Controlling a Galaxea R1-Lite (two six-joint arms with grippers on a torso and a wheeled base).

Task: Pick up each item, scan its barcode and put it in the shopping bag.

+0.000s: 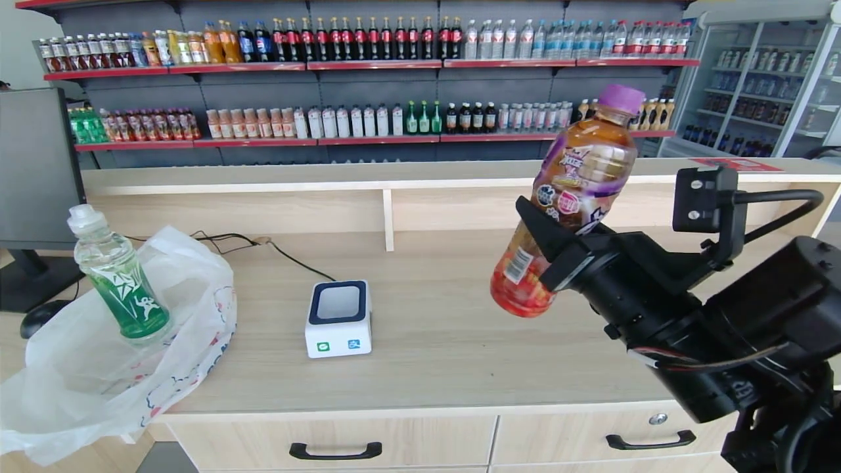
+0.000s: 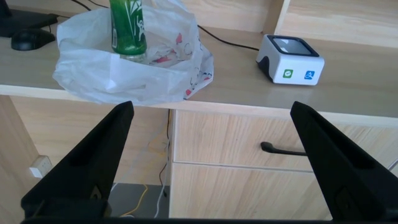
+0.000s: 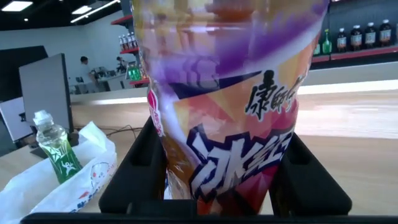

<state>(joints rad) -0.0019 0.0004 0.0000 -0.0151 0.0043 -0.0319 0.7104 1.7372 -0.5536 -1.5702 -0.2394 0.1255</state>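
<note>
Right gripper [image 1: 555, 240] is clamped around the lower half of a purple-capped iced tea bottle [image 1: 588, 164] and holds it tilted in the air above the right part of the counter, its barcode facing the head camera. Left gripper [image 2: 211, 162] hangs with its fingers spread wide and nothing between them, low in front of the drawer fronts [image 2: 236, 146].

The light wood counter [image 1: 447, 328] has a raised back ledge. Behind it run red-edged shelves of drinks [image 1: 368, 66], with a glass-door cooler [image 1: 749, 85] to the right.

A white barcode scanner [image 1: 338, 318] sits near the middle of the counter, window up, its black cable [image 1: 289, 256] trailing back. It stands between the held bottle and the white plastic shopping bag [image 1: 98, 368], which slumps over the counter's left front edge. A green-labelled bottle [image 1: 118, 279] stands upright in the bag. A dark monitor [image 1: 36, 171] and a mouse [image 1: 39, 315] lie beyond the bag.
</note>
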